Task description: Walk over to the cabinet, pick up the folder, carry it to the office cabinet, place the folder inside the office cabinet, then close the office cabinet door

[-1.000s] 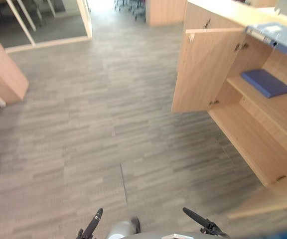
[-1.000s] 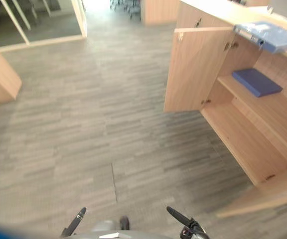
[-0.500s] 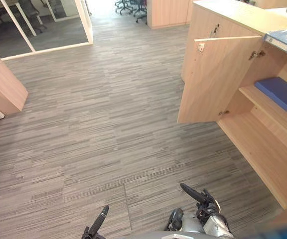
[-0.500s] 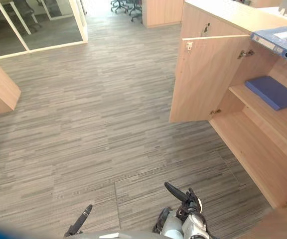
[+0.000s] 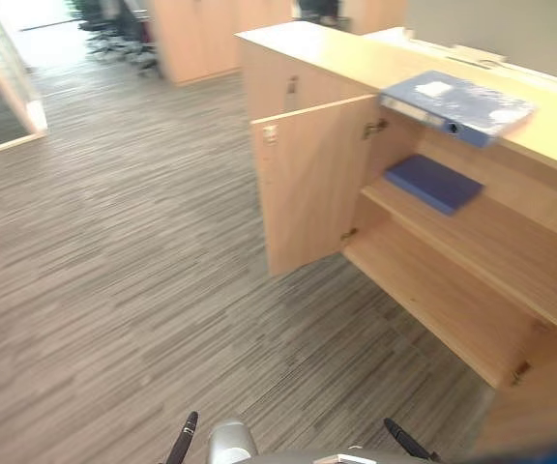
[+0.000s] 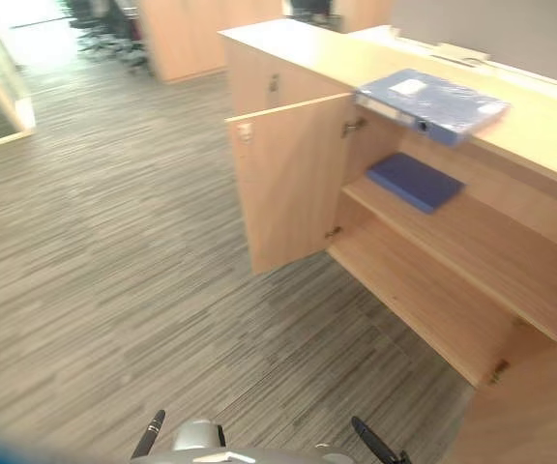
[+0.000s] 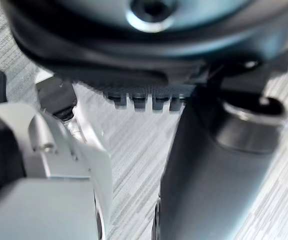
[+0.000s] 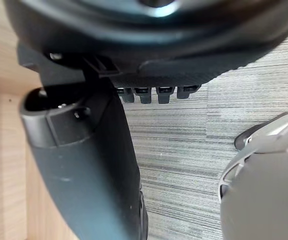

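Pickup is not yet begun: the folder [image 5: 457, 100] is seen flat on the cabinet top [image 5: 337, 48] at two o'clock, untouched. Both the left hand [image 7: 134, 45] and the right hand [image 8: 149, 30] are seen loosely spread and empty. Carrying, placing inside and shutting the open door [image 5: 307, 184] are judged left to do.

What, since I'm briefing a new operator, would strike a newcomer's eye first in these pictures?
The light wooden cabinet on the right stands with its door swung wide open, baring two shelves. A blue folder lies flat on the cabinet's top near the front edge. Below it, a dark blue folder lies on the upper shelf.
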### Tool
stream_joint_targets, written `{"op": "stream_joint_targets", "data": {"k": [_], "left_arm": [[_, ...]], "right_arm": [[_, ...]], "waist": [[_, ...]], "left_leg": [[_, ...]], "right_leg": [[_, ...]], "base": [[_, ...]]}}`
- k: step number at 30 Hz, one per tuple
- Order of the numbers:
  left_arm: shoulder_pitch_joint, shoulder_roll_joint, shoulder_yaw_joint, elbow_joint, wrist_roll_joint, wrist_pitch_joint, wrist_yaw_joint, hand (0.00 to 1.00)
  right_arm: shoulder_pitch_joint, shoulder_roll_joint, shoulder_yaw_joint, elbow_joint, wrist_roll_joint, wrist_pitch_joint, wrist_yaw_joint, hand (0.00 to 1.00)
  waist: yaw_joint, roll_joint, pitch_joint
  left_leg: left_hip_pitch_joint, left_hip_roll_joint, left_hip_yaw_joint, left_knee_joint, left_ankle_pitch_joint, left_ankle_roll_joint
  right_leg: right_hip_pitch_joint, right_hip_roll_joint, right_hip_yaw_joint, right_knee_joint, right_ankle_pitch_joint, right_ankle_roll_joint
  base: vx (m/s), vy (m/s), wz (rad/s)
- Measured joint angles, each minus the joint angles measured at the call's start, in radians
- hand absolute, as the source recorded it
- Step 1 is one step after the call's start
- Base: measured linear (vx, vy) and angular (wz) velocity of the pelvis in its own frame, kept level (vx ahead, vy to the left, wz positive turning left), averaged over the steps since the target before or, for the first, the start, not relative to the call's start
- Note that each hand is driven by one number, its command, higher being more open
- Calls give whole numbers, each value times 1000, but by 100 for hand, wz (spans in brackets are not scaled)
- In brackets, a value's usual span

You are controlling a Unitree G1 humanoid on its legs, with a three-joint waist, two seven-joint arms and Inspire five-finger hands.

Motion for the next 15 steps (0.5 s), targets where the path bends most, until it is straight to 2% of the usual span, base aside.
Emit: {"op": "stream_joint_targets", "data": {"k": [1,2,3,4,5,6,8,9,11,12,13,14,15], "left_arm": [[3,-1,-4,-7,-11,-3,5,100],[1,-1,-10,-5,-14,-4,5,100],[-2,0,-13,3,-14,-4,5,100],[-2,0,-16,16,-15,-5,5,100],[-2,3,-31,48,-15,-5,5,100],[-6,13,-26,53,-12,-9,5,100],[-8,20,-32,45,2,-32,5,100],[-10,20,-34,49,32,-38,7,100],[-11,22,-54,58,84,-35,13,100],[-11,30,-96,73,152,-23,21,100],[-11,34,-123,76,183,-22,25,100],[-8,46,-174,80,238,-18,28,100],[-5,54,-195,81,264,-18,28,100]], "right_arm": [[-12,-8,38,1,0,0,-2,100],[-30,-9,46,3,-1,0,-2,100],[-54,-7,59,2,-1,-5,-1,100],[-56,-8,66,2,-2,-10,0,100],[-59,-26,77,1,-11,-19,11,100],[-69,-12,83,3,-13,-20,10,100],[-74,16,82,3,-40,-23,17,100],[-84,33,83,2,-45,-20,28,100],[-103,31,83,15,-69,-18,34,100],[-132,16,78,33,-83,-16,43,100],[-148,7,74,49,-85,-15,43,100],[-163,-10,75,70,-103,-13,46,100],[-163,-15,79,79,-117,-14,49,100]], "waist": [[23,-12,-1],[30,-12,-5],[30,-1,-14],[30,15,-26],[31,50,-57],[22,17,-84],[29,-2,-106],[47,-4,-113],[57,5,-105],[58,22,-85],[55,28,-71],[42,35,-69],[37,43,-75]], "left_leg": [[-4,-50,-69,-195,-31,-5],[4,-81,-132,-343,-36,-14],[14,-125,-248,-530,-10,-8],[15,-135,-295,-594,45,2],[18,-128,-327,-639,116,-64],[27,-157,-290,-633,86,-70],[51,-165,-216,-647,67,-41],[92,-166,-137,-652,46,-15],[164,-172,-48,-696,30,10],[244,-187,24,-742,27,28],[283,-192,53,-768,30,38],[330,-198,83,-802,29,47],[333,-198,92,-817,28,51]], "right_leg": [[20,-21,67,-17,8,15],[25,-35,101,-22,11,32],[38,-49,124,-32,9,68],[41,-49,131,-36,7,90],[51,-43,150,-43,-5,124],[51,-94,163,-46,-10,156],[17,-147,174,-20,15,196],[-22,-187,169,57,32,212],[-94,-237,148,200,41,208],[-158,-301,88,351,70,161],[-172,-334,43,406,76,128],[-185,-383,-68,454,53,96],[-197,-389,-108,452,46,92]], "base": [[395,245,-162],[483,342,-183],[410,332,-131],[437,400,-127],[443,423,-97],[428,409,-91],[342,342,-99],[319,398,-154],[196,362,-151],[94,253,-126],[82,272,-127],[12,145,-71],[35,153,-54]]}}
